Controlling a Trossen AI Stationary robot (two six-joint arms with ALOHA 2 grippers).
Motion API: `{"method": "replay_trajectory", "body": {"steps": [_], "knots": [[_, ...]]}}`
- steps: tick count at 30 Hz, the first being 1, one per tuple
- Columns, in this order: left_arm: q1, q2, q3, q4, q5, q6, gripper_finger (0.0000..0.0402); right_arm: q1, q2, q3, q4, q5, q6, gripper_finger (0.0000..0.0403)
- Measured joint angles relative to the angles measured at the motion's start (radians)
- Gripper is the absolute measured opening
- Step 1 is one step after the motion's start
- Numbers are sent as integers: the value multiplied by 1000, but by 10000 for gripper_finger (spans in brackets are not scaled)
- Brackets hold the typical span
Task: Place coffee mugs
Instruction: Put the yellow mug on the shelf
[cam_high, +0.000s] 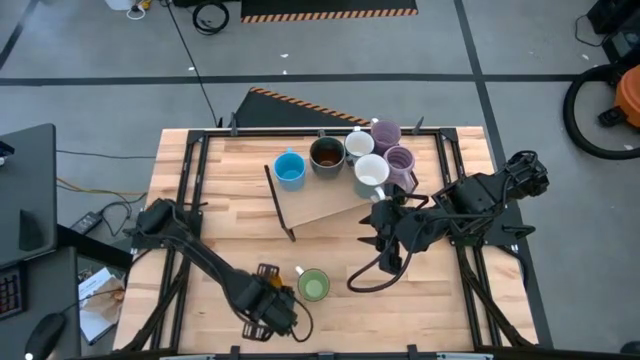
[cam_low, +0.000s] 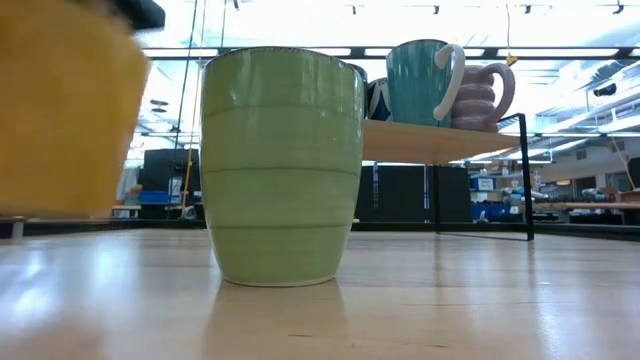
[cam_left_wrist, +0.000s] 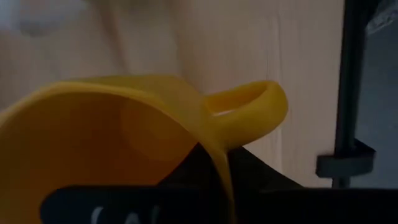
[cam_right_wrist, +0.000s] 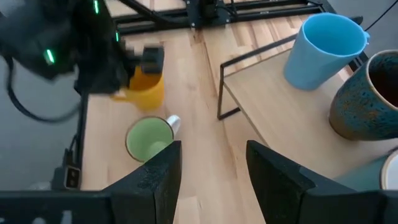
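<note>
My left gripper is near the table's front edge, shut on the orange mug, which also shows in the right wrist view and at the left of the low view. The green mug stands upright on the table just right of it. The blue mug, the dark brown mug, a teal mug, the patterned mug and two lilac mugs stand on a raised wooden shelf. My right gripper is open and empty over the table by the shelf's right front corner. My left gripper holds the orange mug by its rim wall right beside the handle, one finger inside the mug and one outside. The fingers come from above, pointing down. The mug hangs upright, its bottom clear of the table in the low view.
The shelf stands on thin black metal legs at the back of the table. Black frame rails run along the table's left and right sides. Bare wood lies in front of the shelf, around the green mug.
</note>
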Motion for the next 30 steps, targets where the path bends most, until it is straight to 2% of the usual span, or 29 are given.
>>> {"method": "replay_trajectory", "body": {"steps": [9, 15, 22, 30], "knots": [[124, -101, 280, -180, 40, 135, 35, 0, -6, 0, -80, -4, -33, 185], [244, -115, 466, -246, -81, 165, 33, 0, -7, 0, -77, 2, -74, 185], [366, -112, 488, -129, -140, 224, 30, 0, -10, 0, -104, 3, -61, 185], [462, -57, 484, 9, -215, 437, 33, 0, -64, 0, -219, 57, 45, 185]]}}
